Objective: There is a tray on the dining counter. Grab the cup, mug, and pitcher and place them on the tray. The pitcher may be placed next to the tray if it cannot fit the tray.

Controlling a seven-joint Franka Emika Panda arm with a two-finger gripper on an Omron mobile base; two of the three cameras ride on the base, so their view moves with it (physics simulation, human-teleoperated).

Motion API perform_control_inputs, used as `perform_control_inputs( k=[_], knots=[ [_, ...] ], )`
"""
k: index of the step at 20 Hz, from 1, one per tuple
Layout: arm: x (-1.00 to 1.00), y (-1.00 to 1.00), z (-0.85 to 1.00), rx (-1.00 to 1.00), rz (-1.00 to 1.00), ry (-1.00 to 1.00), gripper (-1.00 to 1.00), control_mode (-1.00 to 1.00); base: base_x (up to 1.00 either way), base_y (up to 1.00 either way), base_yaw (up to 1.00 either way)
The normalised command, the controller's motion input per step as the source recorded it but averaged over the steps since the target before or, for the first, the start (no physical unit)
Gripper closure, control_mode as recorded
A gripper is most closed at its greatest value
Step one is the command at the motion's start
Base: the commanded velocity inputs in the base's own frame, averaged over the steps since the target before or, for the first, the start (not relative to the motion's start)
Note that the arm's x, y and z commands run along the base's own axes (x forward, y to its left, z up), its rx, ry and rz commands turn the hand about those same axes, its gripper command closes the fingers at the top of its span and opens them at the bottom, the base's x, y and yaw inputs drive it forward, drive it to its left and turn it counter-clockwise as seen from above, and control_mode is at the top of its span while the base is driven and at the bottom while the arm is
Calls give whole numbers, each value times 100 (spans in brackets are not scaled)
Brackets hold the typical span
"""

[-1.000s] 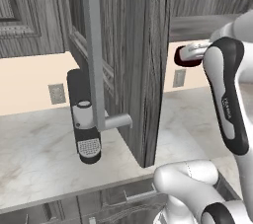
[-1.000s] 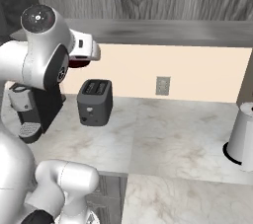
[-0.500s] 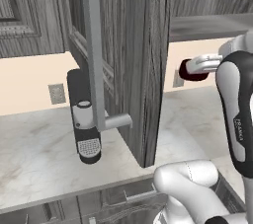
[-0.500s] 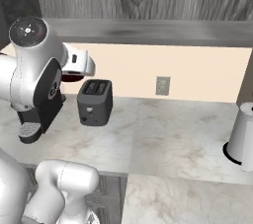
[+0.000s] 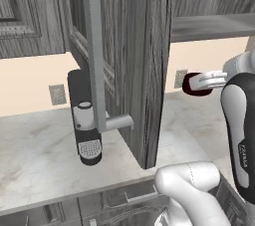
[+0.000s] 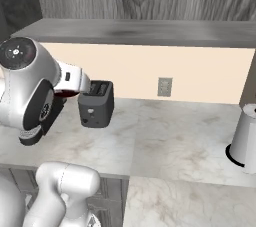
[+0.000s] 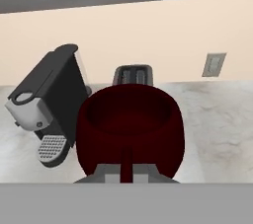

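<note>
Jaws: I have the jaws [image 7: 127, 176] clamped on the handle of the mug [image 7: 131, 129]; in the hand view the handle runs down between the two tips, the bowl just ahead of them.
Reason for hold: I judge that a grip by the side loop keeps the mouth upward and the body free, so it can be set down on its base.
Mug, position: carried in the air, above the marble tabletop [image 5: 45, 155] and apart from it; in the left base view the mug [image 5: 194, 83] sits at the end of the arm, beside the edge of the open cabinet door [image 5: 149, 65].
Mug, look: dark red, round, low and wide, thick rim, inside shadowed; I see nothing in it.
Behind the mug: black toaster [image 6: 96, 104] just beyond it; black coffee machine [image 7: 49, 114] to one side, standing on the tabletop.
Further out: wall outlet [image 6: 164, 86] on the cream backsplash; a white cylindrical vessel [image 6: 246, 138] well apart, at the right edge of the right base view.
Task stage: my judgement is that the mug is in transit; its setting down is not yet done.
</note>
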Motion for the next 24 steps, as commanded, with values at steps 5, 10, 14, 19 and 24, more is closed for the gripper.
perform_control_inputs(
  k=[5,10,14,19,24],
  knots=[
    [-3,9,-11,0,-2,0,100,-100,0,0,0],
    [0,16,-3,0,-4,0,100,-100,0,0,0],
    [-1,17,-6,0,-4,0,100,-100,0,0,0],
    [-5,17,-4,0,-3,0,100,-100,0,0,0],
    [-4,7,0,0,-1,0,100,-100,0,0,0]
  ],
)
